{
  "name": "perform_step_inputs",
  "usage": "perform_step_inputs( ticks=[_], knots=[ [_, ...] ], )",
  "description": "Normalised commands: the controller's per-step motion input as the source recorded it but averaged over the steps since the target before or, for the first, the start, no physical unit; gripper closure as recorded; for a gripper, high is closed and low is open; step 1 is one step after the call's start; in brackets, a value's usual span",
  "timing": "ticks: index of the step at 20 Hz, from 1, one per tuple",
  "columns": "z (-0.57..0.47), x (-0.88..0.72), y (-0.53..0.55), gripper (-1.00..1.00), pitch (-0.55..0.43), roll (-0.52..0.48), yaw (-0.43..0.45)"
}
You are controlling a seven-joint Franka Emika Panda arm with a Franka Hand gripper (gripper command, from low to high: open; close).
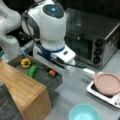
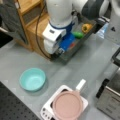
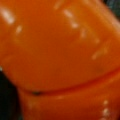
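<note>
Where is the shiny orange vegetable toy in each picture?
Front view: the orange vegetable toy lies in the dark grey tray, just under the arm.
Front view: a sliver of it shows beside the arm.
Wrist view: it fills the picture.
Shared landmark: the tray's green vegetable.

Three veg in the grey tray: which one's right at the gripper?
The orange vegetable: it sits under the gripper and fills the wrist view. The green one and the yellow pepper lie further toward a front view's left.
</note>
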Motion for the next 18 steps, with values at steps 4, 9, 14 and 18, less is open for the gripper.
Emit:
perform_step_inputs(
  ticks=[4,9,14,18],
  knots=[
    [-0.16,-0.44,-0.24,1.0,-0.28,0.128,0.097],
    [-0.13,-0.49,-0.03,1.0,-0.298,0.111,0.017],
    [-0.15,-0.45,0.11,1.0,-0.319,0.109,-0.022],
    [-0.15,-0.34,0.14,1.0,-0.313,0.128,-0.049]
  ],
)
